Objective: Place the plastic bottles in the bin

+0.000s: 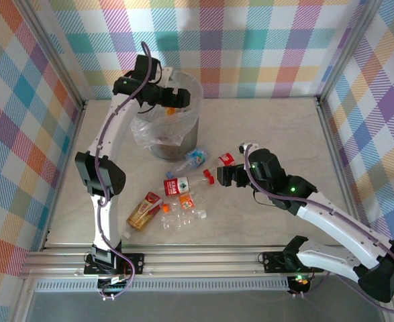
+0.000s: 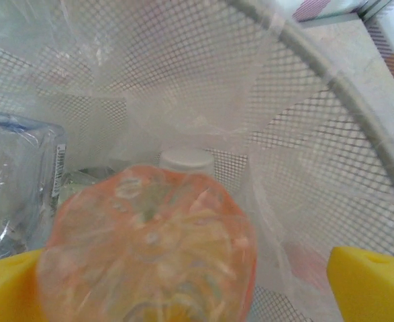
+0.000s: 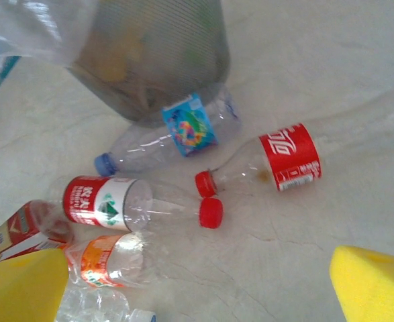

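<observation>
Grey bin (image 1: 183, 139) beneath outstretched left arm (image 1: 109, 134); end effector (image 1: 171, 99) spread.

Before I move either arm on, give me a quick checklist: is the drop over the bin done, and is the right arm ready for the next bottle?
1. The left fingers spread: ok, wide apart.
2. The orange bottle over the bin opening: ok.
3. The orange bottle free of the left fingers: ok; they no longer grip it.
4. The right fingers open and empty: ok.
5. The table free of bottles: not ok; the cola bottle and several others lie beside the bin.
</observation>
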You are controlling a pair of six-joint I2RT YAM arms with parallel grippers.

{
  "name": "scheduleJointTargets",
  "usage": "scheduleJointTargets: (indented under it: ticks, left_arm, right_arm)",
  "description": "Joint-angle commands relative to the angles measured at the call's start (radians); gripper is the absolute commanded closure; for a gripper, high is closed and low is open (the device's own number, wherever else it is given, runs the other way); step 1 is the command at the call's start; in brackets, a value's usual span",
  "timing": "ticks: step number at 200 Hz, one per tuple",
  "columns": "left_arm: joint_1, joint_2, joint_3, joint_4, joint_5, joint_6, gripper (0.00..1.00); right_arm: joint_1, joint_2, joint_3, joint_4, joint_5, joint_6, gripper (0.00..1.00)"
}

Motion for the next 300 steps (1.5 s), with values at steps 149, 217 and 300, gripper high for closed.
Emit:
scheduleJointTargets:
  ticks: [149, 217, 300]
  left_arm:
    - [-0.143, -0.709, -0.777, 0.31, 0.363, -0.097, 0.0]
    - [-0.229, -0.806, -0.984, 0.436, 0.345, -0.154, 0.0]
    - [-0.243, -0.795, -0.998, 0.45, 0.336, -0.156, 0.0]
  right_arm:
    - [-0.221, 0.371, 0.02, 0.126, -0.126, 0.328, 0.19]
    - [-0.221, 0.585, 0.122, 0.211, -0.158, 0.368, 0.23]
    - [-0.222, 0.747, 0.218, 0.18, -0.104, 0.45, 0.16]
